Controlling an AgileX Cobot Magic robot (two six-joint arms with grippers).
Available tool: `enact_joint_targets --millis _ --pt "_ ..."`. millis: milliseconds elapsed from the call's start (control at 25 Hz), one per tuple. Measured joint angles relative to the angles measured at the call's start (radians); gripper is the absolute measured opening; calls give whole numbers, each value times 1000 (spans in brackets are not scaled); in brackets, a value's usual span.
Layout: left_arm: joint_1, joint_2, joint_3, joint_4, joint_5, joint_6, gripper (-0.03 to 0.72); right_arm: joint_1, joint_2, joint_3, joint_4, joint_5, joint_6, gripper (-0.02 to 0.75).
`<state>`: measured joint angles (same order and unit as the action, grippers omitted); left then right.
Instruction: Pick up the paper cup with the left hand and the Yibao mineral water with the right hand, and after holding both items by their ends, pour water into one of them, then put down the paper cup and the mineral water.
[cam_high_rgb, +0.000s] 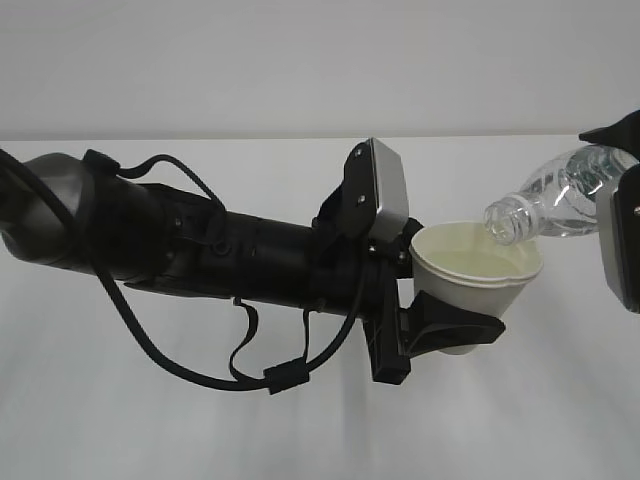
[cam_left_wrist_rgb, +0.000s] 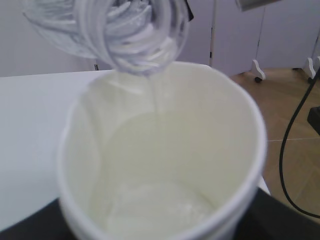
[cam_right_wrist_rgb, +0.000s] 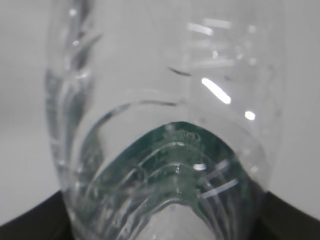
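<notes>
My left gripper (cam_high_rgb: 440, 335) is shut on the white paper cup (cam_high_rgb: 478, 270) and holds it upright above the table. The cup's cream inside (cam_left_wrist_rgb: 165, 165) fills the left wrist view, with some water at the bottom. My right gripper (cam_high_rgb: 625, 245), at the right edge, is shut on the clear Yibao mineral water bottle (cam_high_rgb: 555, 200), tipped with its open mouth over the cup's rim. A thin stream of water (cam_left_wrist_rgb: 156, 97) falls from the bottle mouth (cam_left_wrist_rgb: 130, 30) into the cup. The bottle's ribbed body and green label (cam_right_wrist_rgb: 175, 165) fill the right wrist view.
The white table (cam_high_rgb: 300, 430) lies below both arms. The left arm (cam_high_rgb: 180, 240) with its cables spans the left half of the exterior view. A wooden floor and a black cable (cam_left_wrist_rgb: 290, 145) show beyond the table's right edge.
</notes>
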<state>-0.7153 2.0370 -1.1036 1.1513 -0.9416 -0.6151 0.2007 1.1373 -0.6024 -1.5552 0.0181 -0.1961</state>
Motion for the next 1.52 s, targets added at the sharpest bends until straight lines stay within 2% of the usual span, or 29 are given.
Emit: enact_joint_targets --millis 1520 --pt "0 0 0 4 2 -2 436 0 0 0 -17 3 0 465"
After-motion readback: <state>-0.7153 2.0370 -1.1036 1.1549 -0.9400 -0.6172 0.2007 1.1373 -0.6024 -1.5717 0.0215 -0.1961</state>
